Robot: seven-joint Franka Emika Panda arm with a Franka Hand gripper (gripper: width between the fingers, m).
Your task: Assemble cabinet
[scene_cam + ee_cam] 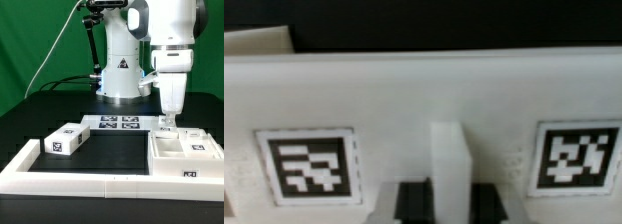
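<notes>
The white cabinet body (186, 152), an open box with inner walls and tags, lies at the exterior view's right inside the rail frame. My gripper (166, 122) reaches straight down at its far left corner. In the wrist view the gripper (448, 196) has its dark fingers (411, 205) on either side of a thin upright white handle (446, 160) of a separate door panel, with no gap showing, so it is shut on that handle. Two tags (310, 165) flank the handle. A small white box part (64, 141) with tags lies apart at the left.
The marker board (118, 123) lies flat at the back middle, in front of the robot base. The long white rail frame (80, 182) borders the table along the front and left. Black table surface lies between the small part and the cabinet body.
</notes>
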